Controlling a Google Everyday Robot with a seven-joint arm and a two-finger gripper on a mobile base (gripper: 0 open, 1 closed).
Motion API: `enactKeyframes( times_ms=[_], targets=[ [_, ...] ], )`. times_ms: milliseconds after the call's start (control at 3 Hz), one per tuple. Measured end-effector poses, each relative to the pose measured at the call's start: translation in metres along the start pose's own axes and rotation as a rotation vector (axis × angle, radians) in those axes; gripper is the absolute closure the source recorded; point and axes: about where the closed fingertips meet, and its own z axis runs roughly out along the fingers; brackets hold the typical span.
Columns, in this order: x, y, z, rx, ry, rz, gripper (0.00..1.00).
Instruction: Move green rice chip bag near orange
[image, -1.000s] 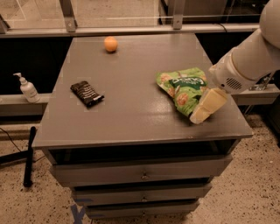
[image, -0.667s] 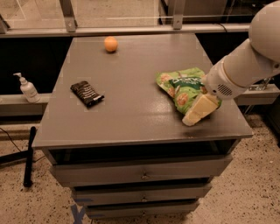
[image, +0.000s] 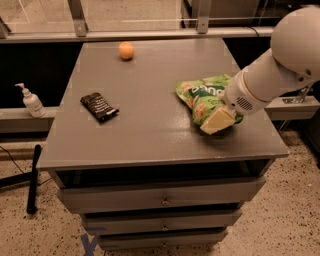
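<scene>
The green rice chip bag (image: 202, 96) lies on the right part of the grey table top (image: 150, 105). The orange (image: 126, 50) sits near the table's far edge, left of the middle, well apart from the bag. My gripper (image: 217, 121) reaches in from the right on the white arm and is low over the bag's near right end, its cream-coloured finger covering part of the bag.
A small flat black packet (image: 99, 106) lies on the left part of the table. A white pump bottle (image: 31, 101) stands on a ledge left of the table. Drawers are below the top. A rail runs behind the table.
The arm has moved left and down over the bag's near right end. The bag has shifted slightly and crumpled; the orange and the black packet have not moved.
</scene>
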Motion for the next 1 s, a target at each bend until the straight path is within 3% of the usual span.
enactKeyframes(
  times_ms=[333, 667, 1000],
  targets=[
    [-0.016, -0.016, -0.004, 0.039, -0.018, -0.033, 0.85],
    [-0.044, -0.046, -0.017, 0.125, -0.048, -0.116, 1.0],
    [-0.064, -0.074, -0.062, 0.258, -0.06, -0.217, 1.0]
  ],
)
